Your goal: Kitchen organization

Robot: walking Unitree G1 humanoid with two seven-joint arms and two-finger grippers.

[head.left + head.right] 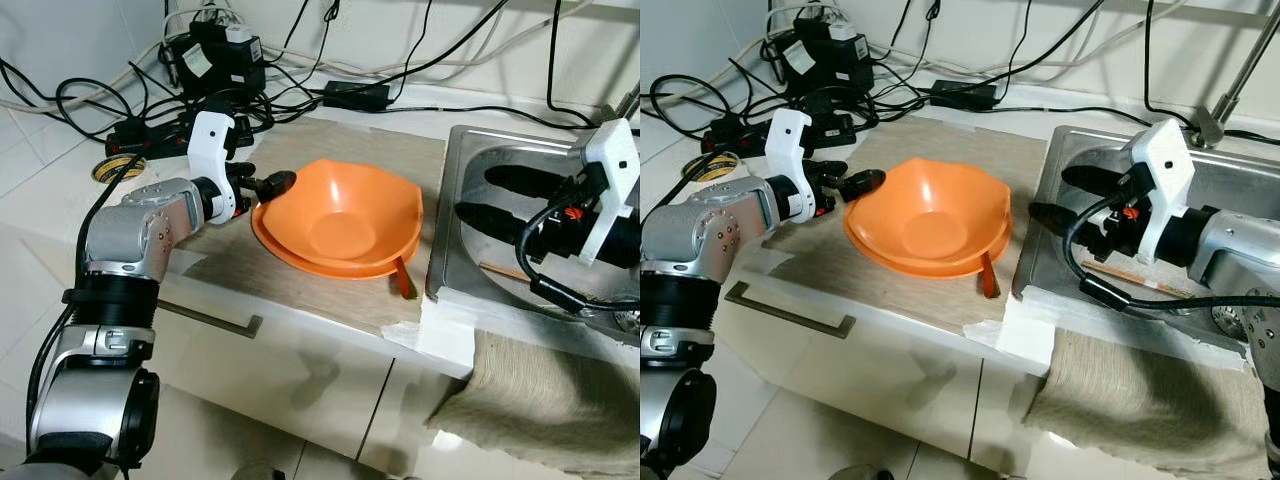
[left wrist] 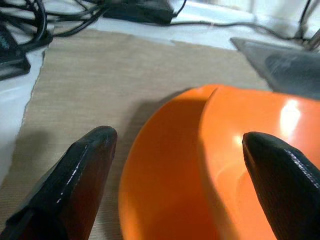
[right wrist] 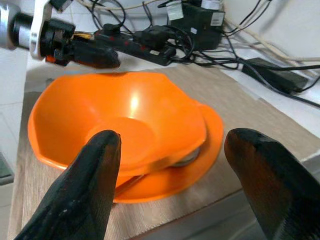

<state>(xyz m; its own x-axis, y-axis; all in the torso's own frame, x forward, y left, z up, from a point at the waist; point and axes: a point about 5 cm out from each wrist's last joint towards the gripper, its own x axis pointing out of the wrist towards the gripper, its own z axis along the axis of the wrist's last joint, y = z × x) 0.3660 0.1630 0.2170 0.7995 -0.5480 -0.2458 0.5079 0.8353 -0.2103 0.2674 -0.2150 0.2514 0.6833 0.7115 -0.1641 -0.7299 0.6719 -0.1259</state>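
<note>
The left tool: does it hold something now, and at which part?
Nothing is held. The left tool is open, its fingers on either side of the orange bowl's rim, not closed on it.

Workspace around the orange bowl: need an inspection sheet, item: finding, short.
Surface: beige mat on white counter, steel sink on its right side.
Job's things: orange bowl sits on orange plate; an orange utensil handle sticks out from under the bowl.
Clutter: tape roll; beige cloth hanging over the counter front.
Grippers: left end effector open, straddling the bowl rim; right end effector open over the sink.
Cables: black tangle and power adapters behind the mat.
Surroundings: white cabinet with bar handle.
</note>
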